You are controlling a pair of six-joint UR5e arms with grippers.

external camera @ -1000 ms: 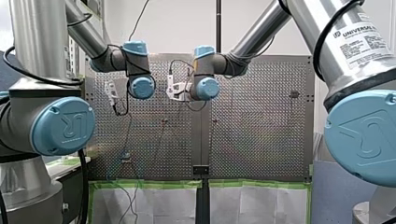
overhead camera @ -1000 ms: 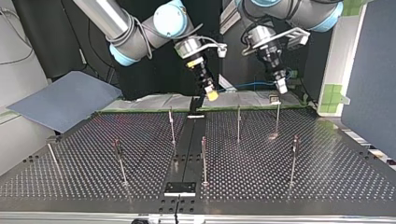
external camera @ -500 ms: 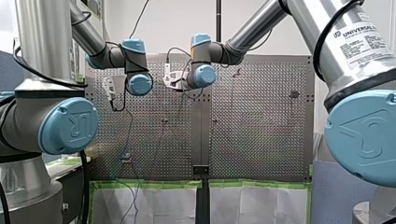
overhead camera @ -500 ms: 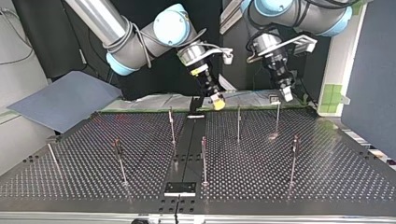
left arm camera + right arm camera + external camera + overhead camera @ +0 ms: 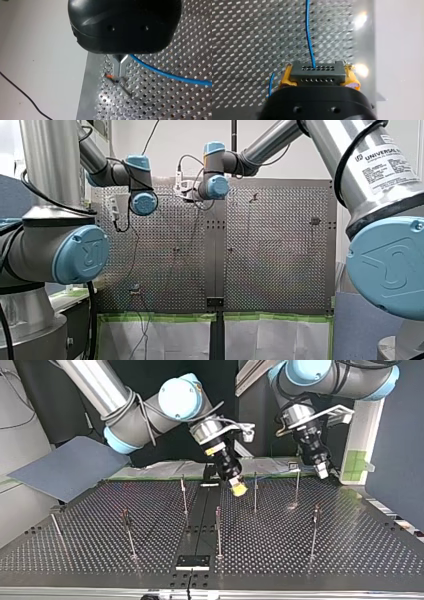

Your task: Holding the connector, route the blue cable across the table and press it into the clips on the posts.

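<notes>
**Obs.** Your right gripper [image 5: 239, 488] is clamped on the dark grey rectangular connector with rows of holes [image 5: 317, 72], with a yellow pad [image 5: 285, 78] on each short end. The thin blue cable [image 5: 175, 76] leaves the connector's far face and runs ahead over the perforated metal table [image 5: 310, 565]. Your left gripper [image 5: 120, 69] has its metal fingers drawn together. The cable comes out from near their root, so it reads as pinched there (not certain: the black housing hides the contact). The tips hang just above a thin post with an orange-tipped clip [image 5: 112, 77].

**Handling (judged).** The cable looks light and limp, so it will probably sag and trail rather than push. The connector is the rigid part. Hold it by its ends and do not haul on the joint where the cable enters. For pressing in, a second hold on the cable close beside the clip should give control.

**Surroundings.** In the top view, several upright thin posts [image 5: 255, 493] stand around the right gripper, one on each side and one nearer the camera. They are slender, and a knock could bend them. The post at that view's right stands between the two grippers, so slack cable could snag on it. A grey-blue flat sheet [image 5: 70, 467] lies off the table at that view's left, well apart.
</notes>
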